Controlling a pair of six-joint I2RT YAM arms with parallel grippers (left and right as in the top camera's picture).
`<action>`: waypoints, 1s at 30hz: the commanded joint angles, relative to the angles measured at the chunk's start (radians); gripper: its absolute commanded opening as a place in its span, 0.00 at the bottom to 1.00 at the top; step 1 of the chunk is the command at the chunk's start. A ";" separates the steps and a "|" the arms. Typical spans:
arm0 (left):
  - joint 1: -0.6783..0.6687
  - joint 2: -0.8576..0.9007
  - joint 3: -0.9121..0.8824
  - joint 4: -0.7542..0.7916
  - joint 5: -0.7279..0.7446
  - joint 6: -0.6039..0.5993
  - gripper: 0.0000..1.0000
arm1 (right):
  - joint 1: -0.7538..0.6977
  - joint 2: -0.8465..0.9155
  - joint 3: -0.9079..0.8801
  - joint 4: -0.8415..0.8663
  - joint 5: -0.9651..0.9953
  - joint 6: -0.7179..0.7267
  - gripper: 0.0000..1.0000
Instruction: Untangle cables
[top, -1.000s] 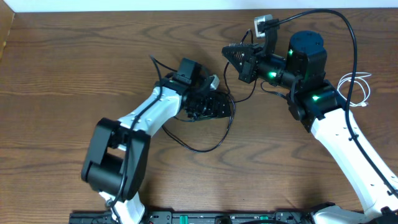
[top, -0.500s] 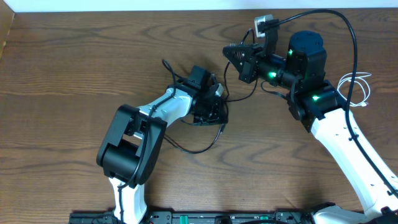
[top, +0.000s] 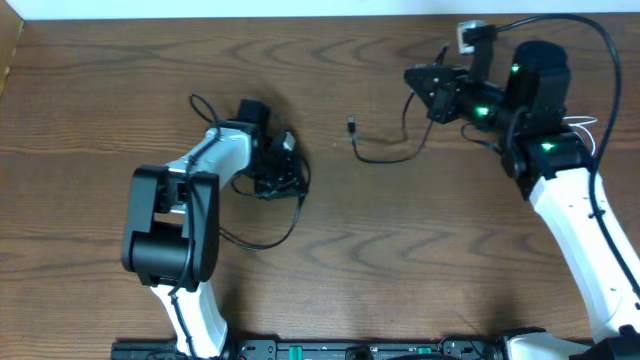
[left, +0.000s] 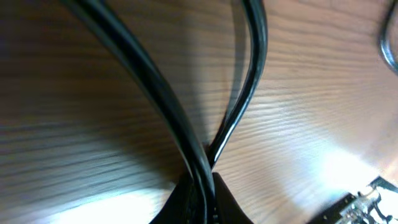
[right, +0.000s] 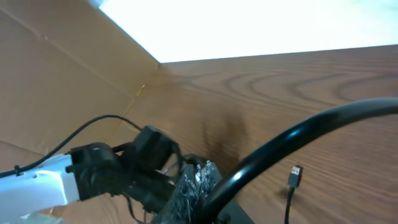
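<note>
At the left of the overhead view the left gripper (top: 285, 178) sits low on the table (top: 400, 270) with its jaws fully closed. Its wrist view shows two black strands (left: 180, 124) crossing and running down into the pinch, so it appears to have the cord clamped. A black loop (top: 278, 238) trails from it toward the lower left and ends close to that arm's own links. At the upper right the right gripper (top: 415, 78) is likewise closed tight. A black cable (top: 385, 158) curves below it, well apart from the left gripper, and ends in a free plug (top: 352, 125) near the centre of the frame (the same plug (right: 295, 175) shows on the bare wood in the right wrist view). Whether this stretch joins the loop on the left cannot be told. The white cable (top: 583, 135) lies at the far right edge, partly behind the right arm. The likely trouble from here is the trailing loop catching on the left arm if that arm swings. The right arm's elbow could also sweep the white cable along, or a thin cord could slip out of a pinch if pulled taut.
</note>
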 joint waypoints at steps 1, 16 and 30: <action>0.024 0.010 -0.003 -0.015 -0.127 0.024 0.08 | -0.046 -0.019 0.003 -0.022 -0.045 -0.021 0.01; -0.007 0.010 -0.003 -0.013 -0.127 0.023 0.08 | -0.101 0.001 0.003 -0.422 0.700 -0.066 0.01; -0.040 0.010 -0.003 0.004 -0.128 0.023 0.13 | -0.098 0.071 0.003 -0.495 0.751 -0.031 0.99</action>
